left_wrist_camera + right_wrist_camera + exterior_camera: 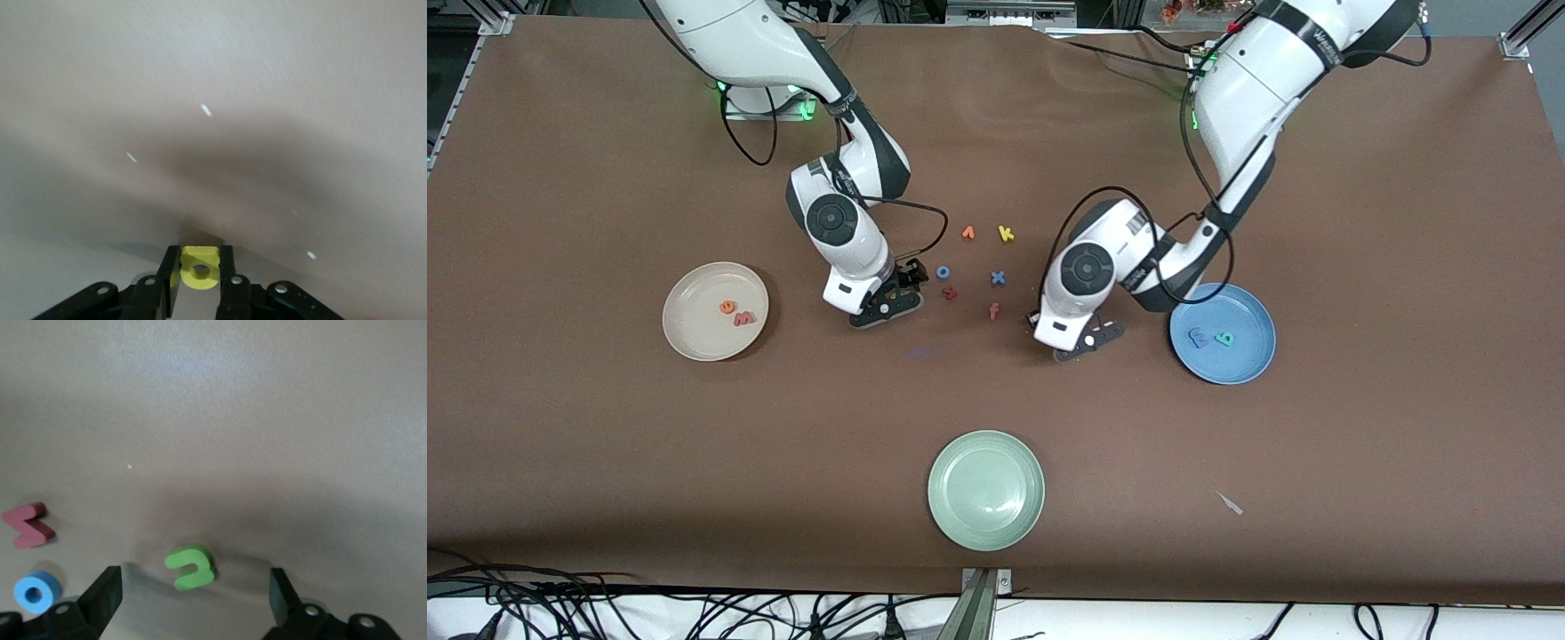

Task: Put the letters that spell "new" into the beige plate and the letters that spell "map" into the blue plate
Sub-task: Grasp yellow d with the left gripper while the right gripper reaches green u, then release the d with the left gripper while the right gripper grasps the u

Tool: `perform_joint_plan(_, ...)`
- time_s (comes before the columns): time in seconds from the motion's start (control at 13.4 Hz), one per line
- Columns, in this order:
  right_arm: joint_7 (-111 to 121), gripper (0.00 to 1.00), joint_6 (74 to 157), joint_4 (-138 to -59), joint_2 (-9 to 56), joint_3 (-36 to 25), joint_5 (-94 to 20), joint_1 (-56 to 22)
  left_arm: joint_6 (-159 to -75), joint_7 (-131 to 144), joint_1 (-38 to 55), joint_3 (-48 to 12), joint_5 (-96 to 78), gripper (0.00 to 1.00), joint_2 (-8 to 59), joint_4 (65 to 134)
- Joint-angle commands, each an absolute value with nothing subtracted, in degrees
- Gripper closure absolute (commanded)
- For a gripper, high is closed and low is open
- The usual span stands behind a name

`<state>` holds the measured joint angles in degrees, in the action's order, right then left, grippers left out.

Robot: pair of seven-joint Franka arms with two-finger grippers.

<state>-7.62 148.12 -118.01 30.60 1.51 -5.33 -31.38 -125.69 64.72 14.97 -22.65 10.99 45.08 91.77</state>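
My left gripper (200, 257) is shut on the yellow "p" (200, 269); in the front view it (1085, 342) hangs low over the cloth beside the blue plate (1240, 364). That plate holds the blue "m" (1199, 337) and teal "a" (1226, 338). My right gripper (193, 583) stands open, its fingers on either side of the green "n" (191, 568), which lies flat on the cloth. In the front view it (885, 307) covers the "n". The beige plate (694, 333) holds the orange "e" (727, 307) and salmon "w" (744, 318).
Loose letters lie between the arms: a blue "o" (943, 271), a dark red letter (950, 292), a blue "x" (998, 278), an orange "f" (993, 310), a yellow "k" (1006, 234) and another orange letter (967, 233). A pale green plate (986, 490) sits nearest the front camera.
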Motion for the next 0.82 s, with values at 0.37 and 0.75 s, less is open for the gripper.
perform_joint_plan(0.37, -6.6, 0.31, 149.7, -119.4, 29.5, 1.5, -4.6, -31.5, -112.8, 36.4, 0.6, -23.8, 12.3, 0.81, 38.4, 93.5)
perform_joint_plan(0.75, -6.7, 0.36, 149.9, -119.0, 29.8, 1.5, -4.3, -31.8, -111.0, 26.4, -3.1, -23.6, 16.1, 0.8, 38.1, 97.0)
